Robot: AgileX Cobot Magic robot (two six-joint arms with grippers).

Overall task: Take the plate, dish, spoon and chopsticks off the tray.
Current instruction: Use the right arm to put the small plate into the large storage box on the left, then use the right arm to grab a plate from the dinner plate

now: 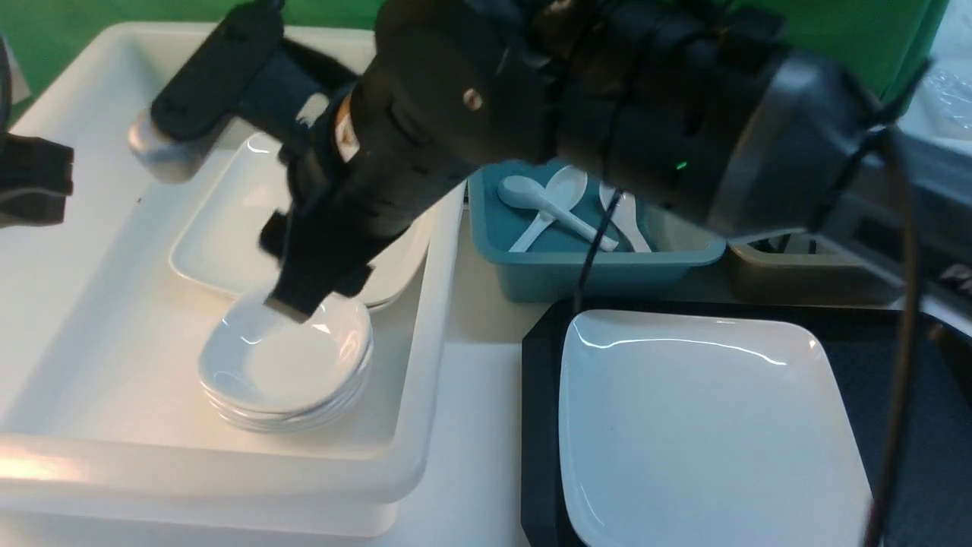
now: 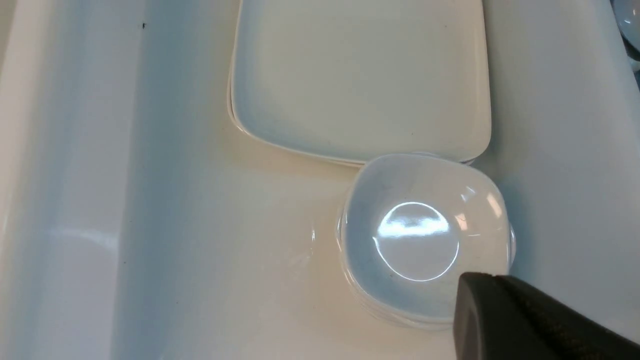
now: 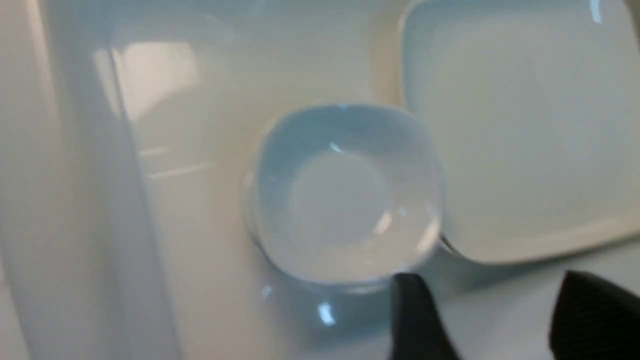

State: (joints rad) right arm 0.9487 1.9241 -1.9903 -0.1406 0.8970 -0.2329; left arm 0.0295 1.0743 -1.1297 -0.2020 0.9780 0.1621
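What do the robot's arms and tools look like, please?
The right arm is bulky and black, with a grey band, a green light, an orange-and-white label and a black cable. Its tool has two black fingers. Only a black block of the left arm shows.

No text, brand or number is readable. A small orange-and-white label on the right arm is too blurred to read.

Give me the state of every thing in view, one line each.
plate: on the tray, empty.
small dishes: stacked in the white tub.
larger plates: stacked in the same tub.
spoons: lying in the blue tub.
right gripper: open, holding nothing, above the small dishes.
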